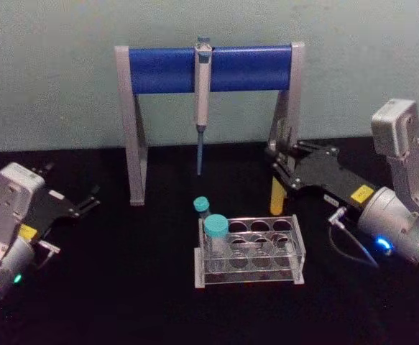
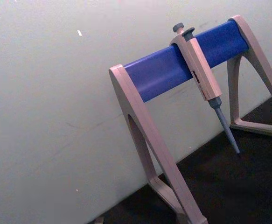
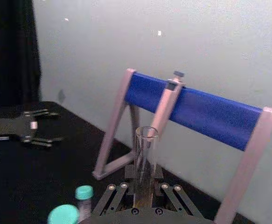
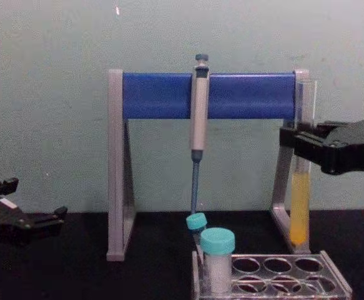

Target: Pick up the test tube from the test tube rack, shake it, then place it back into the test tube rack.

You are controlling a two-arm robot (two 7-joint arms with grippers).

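Behind rack (image 1: 274, 264) | R pincer (image 4: 299, 145) clenched on test tube (image 4: 300, 200), upright | L pincer (image 1: 92, 200) released

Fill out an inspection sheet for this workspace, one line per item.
Surface: black table.
Job's things: test tube with yellow liquid, upright, lifted out of the test tube rack, behind its right end.
Clutter: large teal-capped tube and a smaller one at the rack's left end; pipette hanging on the blue-barred stand.
Grippers: right gripper shut on the test tube; left gripper open, parked at the left.
Cables: dark cable looping by the right wrist.
Surroundings: pale wall.
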